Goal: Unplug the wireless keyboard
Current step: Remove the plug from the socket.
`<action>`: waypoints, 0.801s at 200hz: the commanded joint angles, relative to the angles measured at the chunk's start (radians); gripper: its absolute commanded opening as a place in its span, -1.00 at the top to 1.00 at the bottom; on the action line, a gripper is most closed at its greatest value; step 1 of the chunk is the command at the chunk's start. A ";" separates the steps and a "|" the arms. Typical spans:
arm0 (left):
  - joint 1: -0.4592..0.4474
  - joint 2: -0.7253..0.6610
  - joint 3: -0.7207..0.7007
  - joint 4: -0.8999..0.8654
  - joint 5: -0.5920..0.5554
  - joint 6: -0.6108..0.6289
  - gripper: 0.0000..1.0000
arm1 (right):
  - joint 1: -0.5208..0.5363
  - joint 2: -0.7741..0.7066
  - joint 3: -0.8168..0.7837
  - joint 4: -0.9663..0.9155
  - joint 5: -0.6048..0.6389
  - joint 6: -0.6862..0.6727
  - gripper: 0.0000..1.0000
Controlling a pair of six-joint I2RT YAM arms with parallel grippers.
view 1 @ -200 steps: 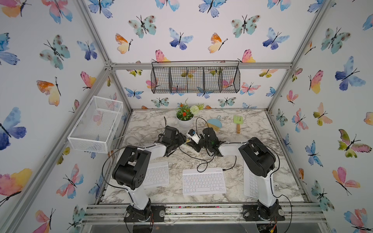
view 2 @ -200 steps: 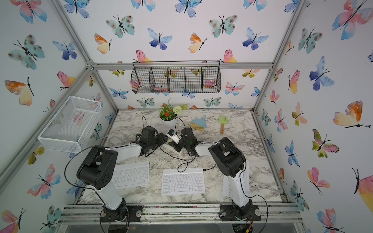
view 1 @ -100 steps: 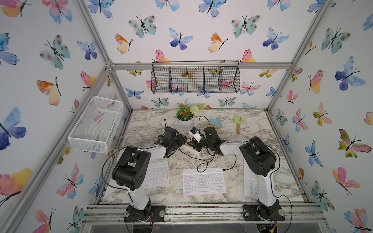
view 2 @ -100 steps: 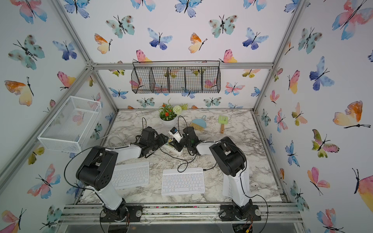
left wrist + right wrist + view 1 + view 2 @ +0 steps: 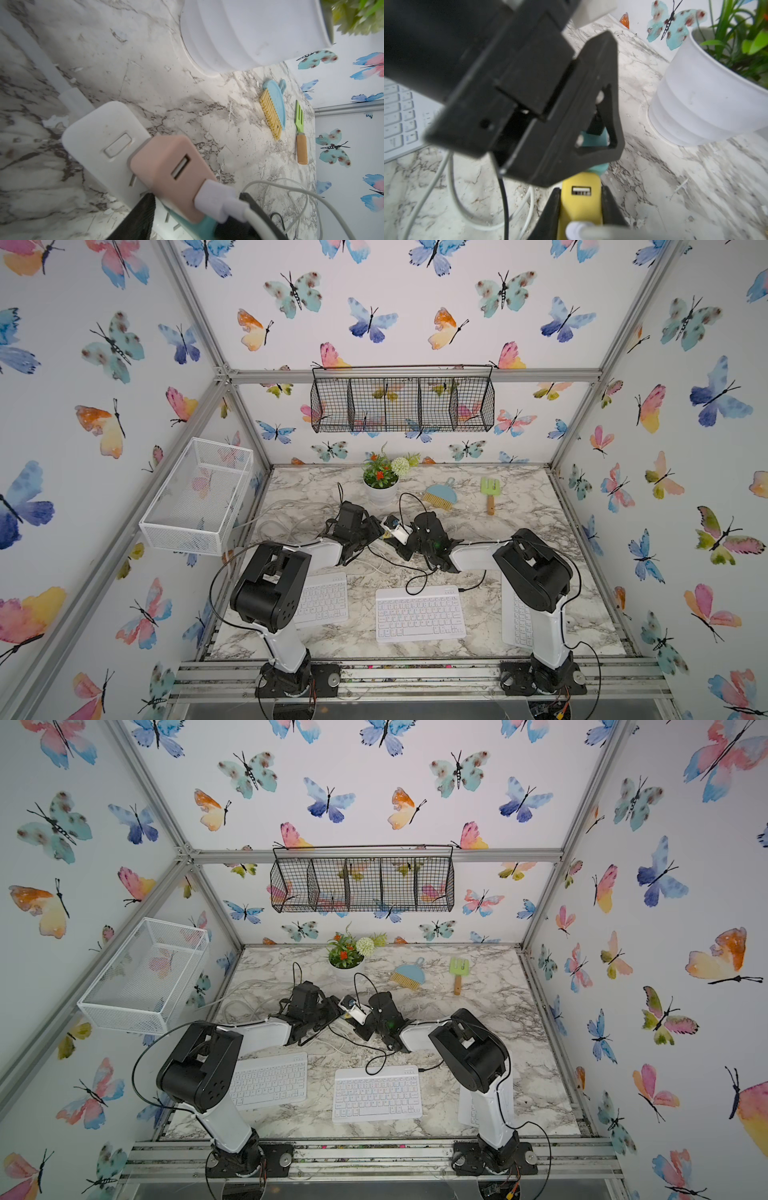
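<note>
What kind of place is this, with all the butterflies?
Probably a robot test booth, not a real room: two robot arms bolted to a metal frame, butterfly wallpaper all around, white keyboards on a marble-look table.

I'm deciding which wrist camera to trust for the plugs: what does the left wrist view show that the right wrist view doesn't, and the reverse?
Only the left wrist view: the white power strip with its switch, a pink charger carrying a white USB plug, the brush and the green fork.
Only the right wrist view: a yellow charger clamped in the right gripper, and a keyboard corner.
Both: the white pot, the marble table, white cables.
</note>
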 commanded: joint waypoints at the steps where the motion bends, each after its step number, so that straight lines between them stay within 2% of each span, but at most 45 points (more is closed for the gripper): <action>1: 0.005 0.078 -0.076 -0.209 -0.058 0.022 -0.31 | -0.041 -0.042 0.042 0.057 -0.235 0.175 0.63; 42: -0.007 0.083 -0.088 -0.195 -0.057 0.019 -0.31 | -0.115 -0.006 0.075 0.111 -0.352 0.382 0.63; 72: -0.009 0.086 -0.093 -0.189 -0.058 0.009 -0.31 | -0.115 -0.012 0.088 0.053 -0.338 0.337 0.63; 109: -0.008 0.101 -0.061 -0.170 -0.045 -0.018 -0.32 | -0.116 -0.082 0.043 -0.013 -0.188 0.252 0.63; 160: -0.008 0.109 0.034 -0.164 -0.006 -0.015 -0.34 | -0.176 -0.157 0.027 -0.140 -0.136 0.276 0.61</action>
